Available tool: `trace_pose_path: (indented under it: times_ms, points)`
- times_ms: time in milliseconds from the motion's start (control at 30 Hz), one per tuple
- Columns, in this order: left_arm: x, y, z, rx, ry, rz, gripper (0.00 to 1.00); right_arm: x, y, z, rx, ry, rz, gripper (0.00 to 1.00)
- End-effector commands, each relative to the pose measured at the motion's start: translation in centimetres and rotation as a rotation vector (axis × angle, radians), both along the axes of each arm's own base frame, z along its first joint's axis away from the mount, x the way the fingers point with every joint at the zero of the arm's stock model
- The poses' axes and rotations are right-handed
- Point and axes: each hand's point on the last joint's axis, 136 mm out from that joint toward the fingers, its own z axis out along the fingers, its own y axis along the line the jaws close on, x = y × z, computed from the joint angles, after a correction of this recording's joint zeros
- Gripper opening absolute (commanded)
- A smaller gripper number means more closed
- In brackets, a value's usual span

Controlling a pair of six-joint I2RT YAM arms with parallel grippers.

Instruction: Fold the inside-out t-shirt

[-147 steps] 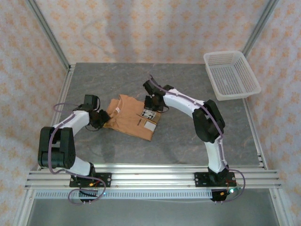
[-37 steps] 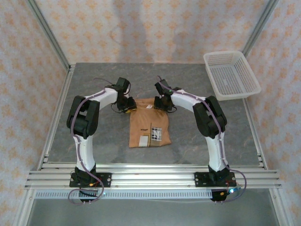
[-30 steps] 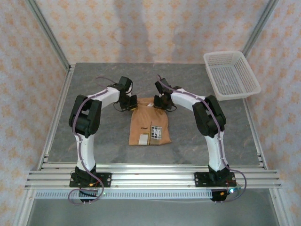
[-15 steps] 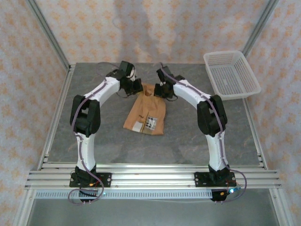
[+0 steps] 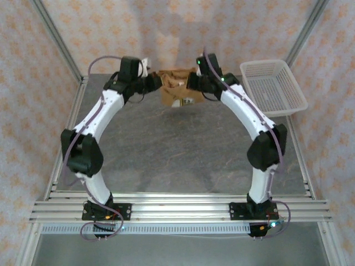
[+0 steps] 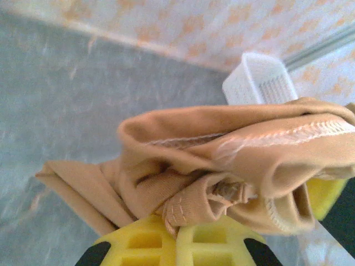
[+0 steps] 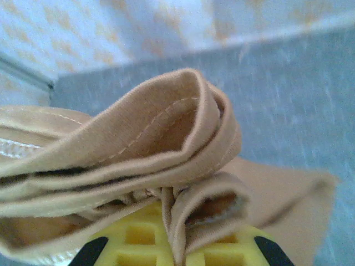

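Observation:
The inside-out t-shirt (image 5: 176, 91) is a folded tan bundle hanging in the air at the far edge of the table, white labels facing me. My left gripper (image 5: 159, 82) is shut on its left top corner and my right gripper (image 5: 191, 83) is shut on its right top corner. In the left wrist view, bunched tan cloth with white stitching (image 6: 222, 149) is pinched between the yellow fingers of the left gripper (image 6: 178, 226). Seen from the right wrist, folded hems of the t-shirt (image 7: 155, 133) are clamped in the right gripper (image 7: 170, 224). The cloth hides the fingertips.
A white mesh basket (image 5: 273, 88) stands at the table's back right and shows in the left wrist view as the basket (image 6: 259, 83). The grey table (image 5: 177, 149) stretches between the arms. Patterned walls and metal frame posts close in the back and sides.
Both arms have stretched toward the back wall and carried the t-shirt with them. It lay flat mid-table before; now it hangs lifted off the surface at the far edge.

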Motion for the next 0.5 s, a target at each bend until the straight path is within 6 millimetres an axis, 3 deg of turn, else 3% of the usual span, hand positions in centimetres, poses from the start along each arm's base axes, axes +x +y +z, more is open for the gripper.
trace_pose_path:
  times_ms: [0,133,233,333,467]
  points:
    - [-3.1,-0.4,-4.4,-0.008,-0.027,0.000,0.00,-3.9,1.4,-4.9,0.081,0.081,0.049,0.00]
    - [-9.1,-0.5,-12.3,-0.008,0.093,0.016,0.00,-9.7,1.4,-11.6,0.085,0.181,0.031,0.00]
    - [-12.1,-0.4,-15.1,0.004,0.143,0.020,0.00,-12.8,1.8,-14.1,0.090,0.222,0.028,0.00]
    - [-13.3,0.3,-16.2,0.051,0.174,0.033,0.00,-13.7,1.8,-15.1,0.068,0.236,0.023,0.00]
    - [-12.5,0.5,-15.2,0.087,0.156,0.040,0.00,-12.9,1.3,-14.3,0.010,0.207,0.009,0.00]
